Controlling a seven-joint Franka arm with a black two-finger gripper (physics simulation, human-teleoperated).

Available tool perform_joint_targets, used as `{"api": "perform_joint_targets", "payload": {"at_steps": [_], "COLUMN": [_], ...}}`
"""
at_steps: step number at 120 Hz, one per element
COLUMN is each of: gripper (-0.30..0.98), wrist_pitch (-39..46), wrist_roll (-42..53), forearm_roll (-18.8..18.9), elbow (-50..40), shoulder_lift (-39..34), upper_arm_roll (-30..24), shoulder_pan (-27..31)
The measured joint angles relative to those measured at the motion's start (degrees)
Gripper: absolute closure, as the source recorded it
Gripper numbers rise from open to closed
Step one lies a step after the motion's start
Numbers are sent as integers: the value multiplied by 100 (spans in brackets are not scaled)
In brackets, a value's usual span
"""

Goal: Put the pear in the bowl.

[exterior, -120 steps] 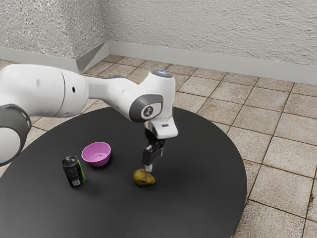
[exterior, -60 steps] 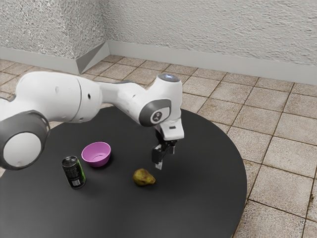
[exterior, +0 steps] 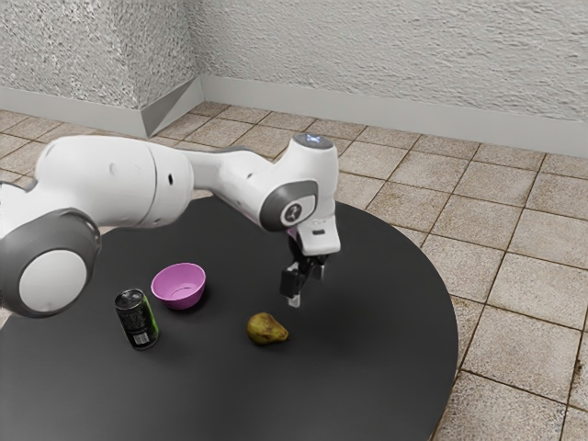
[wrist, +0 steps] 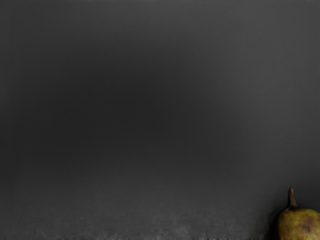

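Exterior view: my tool [exterior: 307,286] hung open above the round, dark table [exterior: 377,349], a visible gap between its tips and nothing held. The mottled, yellow-brown pear [exterior: 265,329] lay on the table, outside the flared magenta bowl [exterior: 176,299]; a cylindrical can [exterior: 139,320] stood near the bowl. I judged the grasp next: centre over the plump body, then close gently across its width, since the tapered form could roll.

Wrist view: a slender brown stem [wrist: 292,197] rose from the off-centre pear, so sideways alignment seemed necessary before descent.
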Motion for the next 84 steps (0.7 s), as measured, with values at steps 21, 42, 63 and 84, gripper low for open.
{"api": "perform_joint_targets", "payload": {"at_steps": [21, 42, 63, 84], "gripper": [0, 0, 0, 0], "wrist_pitch": [-9, -47, -56, -52], "wrist_roll": [52, 92, 120, 137], "forearm_roll": [-10, -81, -149, -232], "elbow": [498, 2, -421, -1054], "shoulder_lift": [331, -15, -257, -690], "upper_arm_roll": [26, 258, 341, 348], "shoulder_pan": [23, 18, 18, 4]}}
